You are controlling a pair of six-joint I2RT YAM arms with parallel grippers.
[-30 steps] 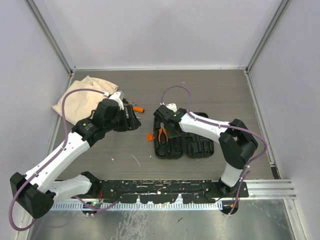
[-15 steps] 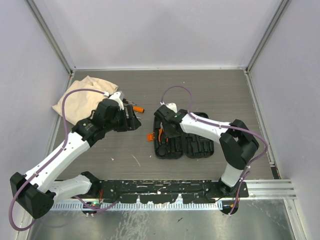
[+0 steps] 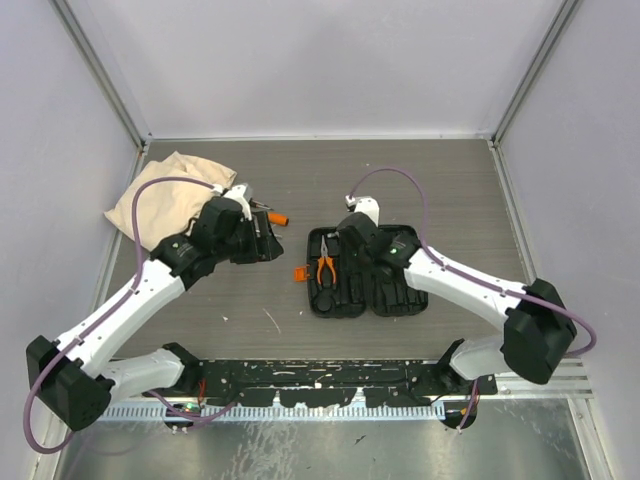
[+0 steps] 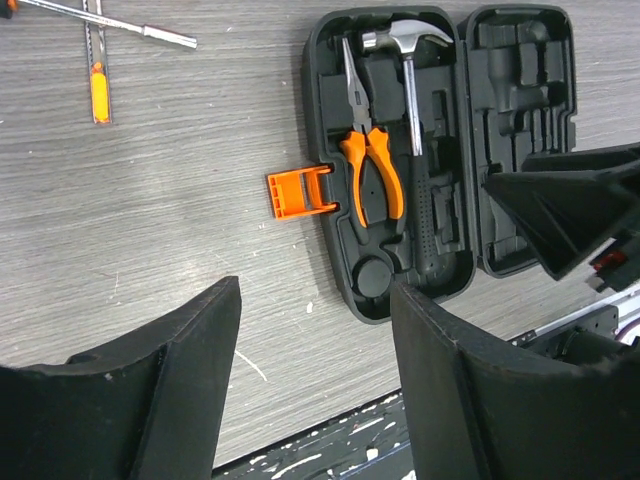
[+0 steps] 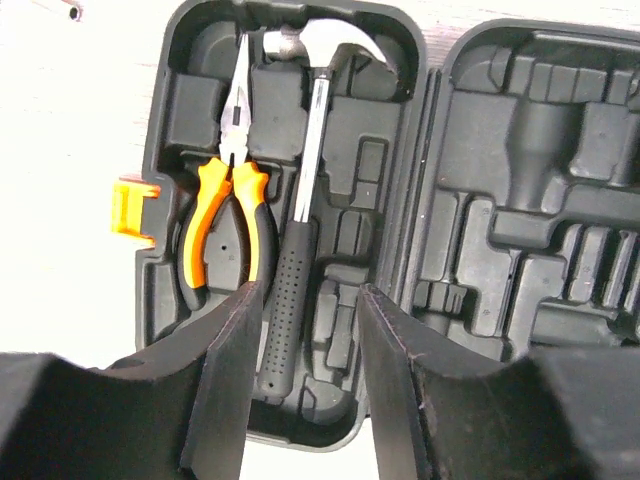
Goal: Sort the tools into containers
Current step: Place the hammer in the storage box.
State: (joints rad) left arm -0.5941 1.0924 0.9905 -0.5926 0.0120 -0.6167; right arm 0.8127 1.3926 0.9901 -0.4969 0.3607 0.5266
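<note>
An open black tool case (image 3: pixel 385 290) lies mid-table. Its left half holds orange-handled pliers (image 3: pixel 325 268) and a small claw hammer (image 5: pixel 300 230); both also show in the left wrist view, the pliers (image 4: pixel 372 180) left of the hammer (image 4: pixel 413 90). My right gripper (image 3: pixel 348 252) hovers over that half, open and empty, its fingertips (image 5: pixel 240 300) above the hammer's handle. My left gripper (image 3: pixel 262 240) is open and empty, left of the case above bare table. A screwdriver (image 3: pixel 272 215) lies on the table by the left gripper; its steel shaft (image 4: pixel 150 32) shows in the left wrist view.
A beige cloth bag (image 3: pixel 165 195) lies at the back left. An orange latch (image 3: pixel 299 273) sticks out of the case's left side. A narrow steel-and-orange tool (image 4: pixel 97 75) lies next to the screwdriver. The case's right half (image 5: pixel 540 180) holds only empty moulded slots.
My right arm has swung its elbow out to the right and raised its gripper higher over the case's left half, uncovering the pliers lying in it. The left arm has barely moved.
</note>
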